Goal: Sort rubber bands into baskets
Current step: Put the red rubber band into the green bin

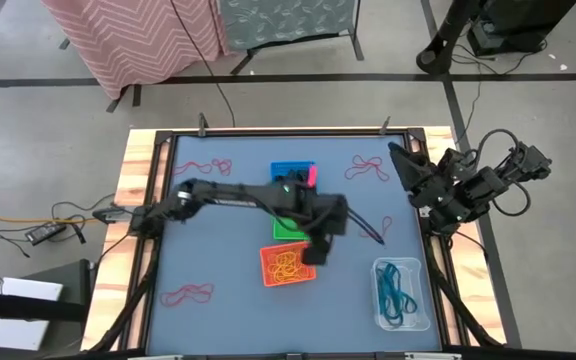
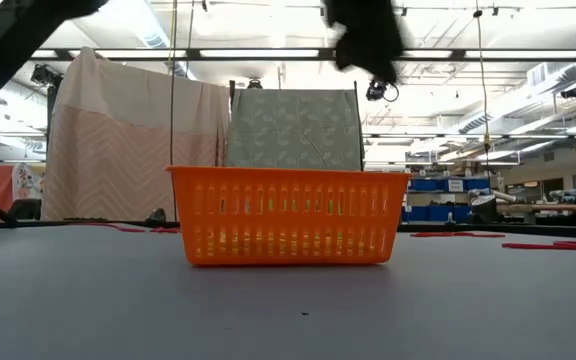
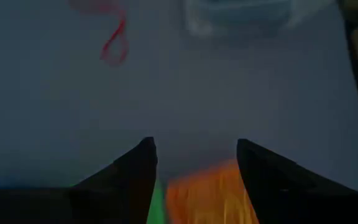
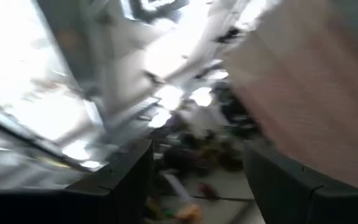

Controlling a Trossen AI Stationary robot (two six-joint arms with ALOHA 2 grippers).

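A: Starting at the left edge of the table (image 1: 168,250), what remains?

B: One red band (image 1: 188,294) lies near the front left corner and another red band (image 1: 208,166) near the back left. Neither is in a basket yet.

A: And in the middle?

B: The blue basket (image 1: 290,173), the green basket (image 1: 290,226) and the orange basket (image 1: 288,265) stand in a row from back to front. The orange one already holds a heap of yellow-orange bands (image 1: 287,265). The left gripper (image 1: 315,249) is moving fast well above that basket, fingers spread and empty, so it looks like a drop-off there.

A: Further right?

B: A third red band (image 1: 368,166) lies near the back right, unsorted. The clear tub (image 1: 402,294) at the front right corner holds teal bands (image 1: 396,290). The right gripper (image 4: 194,180) is moving high over the back right of the table, fingers apart, holding nothing.

A: So?

B: Roughly, the red ones are left.
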